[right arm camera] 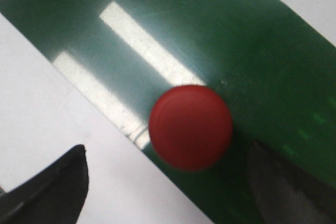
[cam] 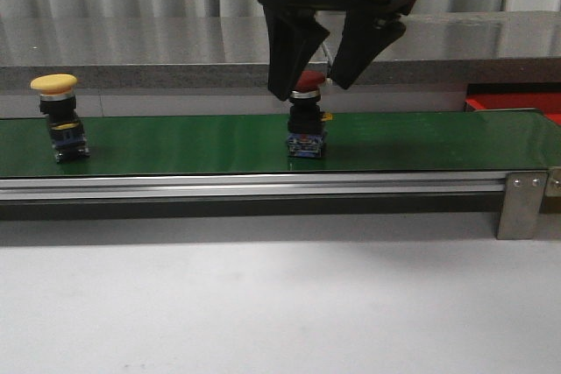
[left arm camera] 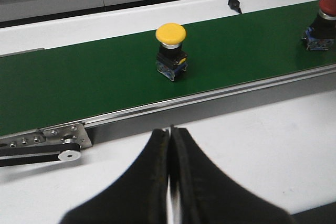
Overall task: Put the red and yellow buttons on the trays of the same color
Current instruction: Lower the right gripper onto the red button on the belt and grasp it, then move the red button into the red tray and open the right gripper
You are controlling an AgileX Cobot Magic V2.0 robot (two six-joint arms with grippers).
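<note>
A red button (cam: 307,120) stands upright on the green belt (cam: 193,142), near its middle. My right gripper (cam: 310,88) hangs open directly over it, one finger on each side of the red cap (right arm camera: 190,127), not touching it. The yellow button (cam: 57,116) stands upright on the belt, left of the red one, also seen in the left wrist view (left arm camera: 171,51). My left gripper (left arm camera: 170,129) is shut on nothing above the white table in front of the belt. A corner of the red tray (cam: 517,102) shows behind the belt's right end. No yellow tray is in view.
The belt's metal side rail ends in a bracket (cam: 521,203) at the right. A grey counter (cam: 131,50) runs behind the belt. White tabletop (cam: 280,304) lies in front. A small black piece (left arm camera: 234,5) sits beyond the belt.
</note>
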